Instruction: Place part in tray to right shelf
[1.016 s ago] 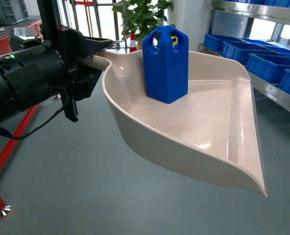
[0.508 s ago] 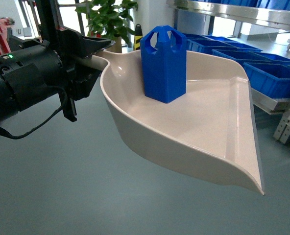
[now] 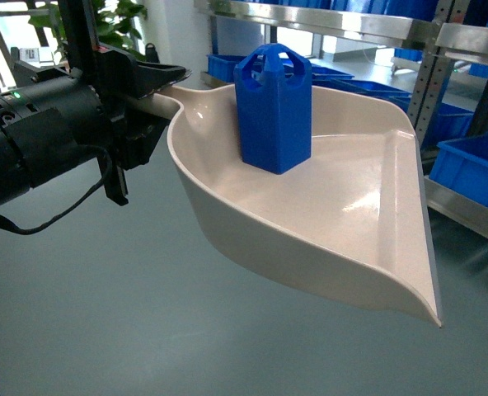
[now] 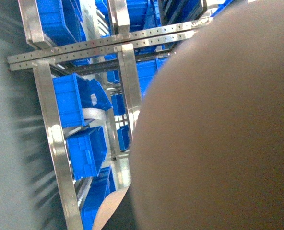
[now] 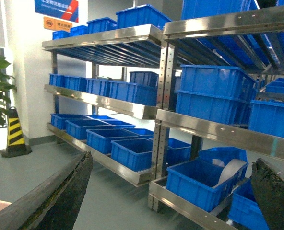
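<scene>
In head view, L gripper (image 3: 149,103) clamped tray (image 3: 343,223) handle; part (image 3: 274,107) stood upright inside. R gripper (image 5: 171,191) jaws wide apart, empty.

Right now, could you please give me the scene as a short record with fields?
part: blue part upright in the tray, near its back wall
tray: beige tray held in the air by its handle
left gripper: left gripper closed on the tray handle
right gripper: right gripper open, empty
surroundings: steel shelves with blue crates
</scene>
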